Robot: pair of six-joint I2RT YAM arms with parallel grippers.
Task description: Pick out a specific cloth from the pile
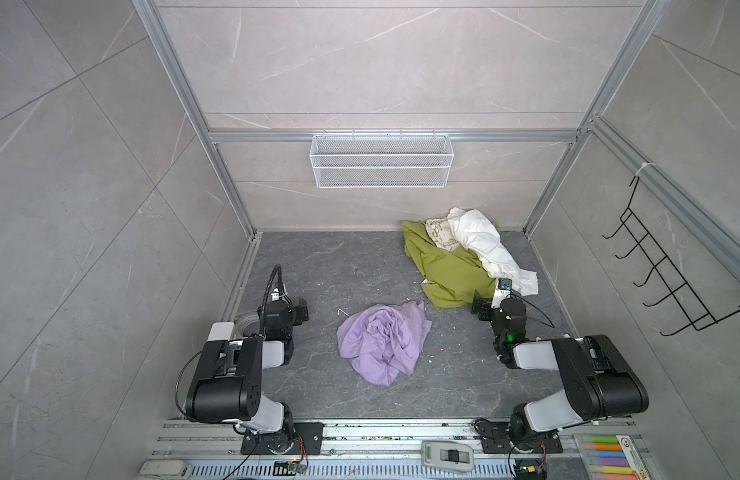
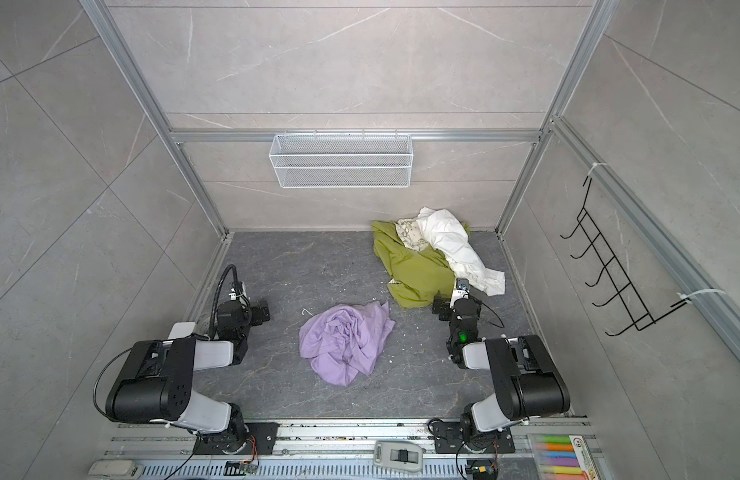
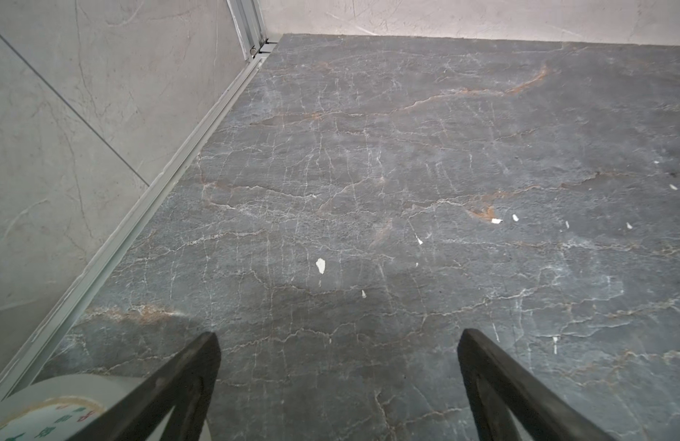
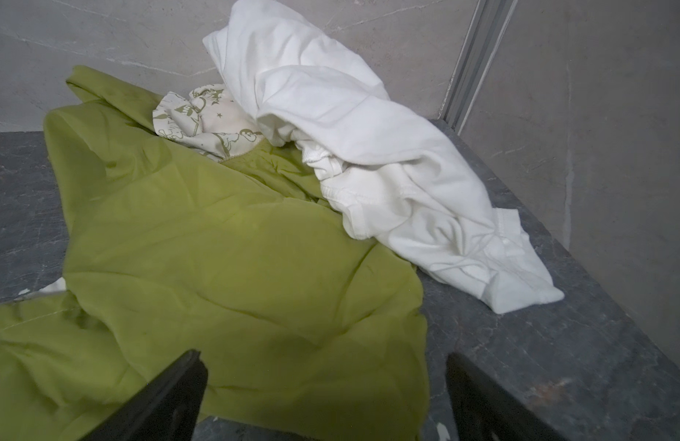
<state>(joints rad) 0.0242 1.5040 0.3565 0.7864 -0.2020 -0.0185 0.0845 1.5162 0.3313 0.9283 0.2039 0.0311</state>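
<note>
**A:** Where is the lavender cloth (image 1: 381,340)?

**B:** It lies crumpled on the bare table (image 1: 318,266) between the two arms in both top views, well apart from the pile (image 1: 455,262), which sits in the far right corner.

**A:** So it counts as picked out?

**B:** I judge so; nothing from the pile touches it, and neither gripper holds it.

**A:** What makes up the pile?

**B:** An olive-green cloth (image 4: 216,267) is spread underneath; a white cloth (image 4: 369,152) is draped over its far side; a small patterned cloth (image 4: 201,122) is tucked between them, near the back wall.

**A:** And the grippers?

**B:** The left gripper (image 3: 338,340) has its fingers spread wide with only bare table between them; it sits near the left wall, away from any fabric. The right gripper (image 4: 323,359) is spread just as wide and hangs over the near edge of the olive-green cloth; nothing is pinched in it.

**A:** Why would the cloth be set in the middle?

**B:** My guess is that it is open ground either arm can reach, and far enough from the heap that the separation is unmistakable. Both arms are folded close to their bases, which leaves the cloth in plain sight from above. That looks like a finishing pose rather than an approach.
</note>
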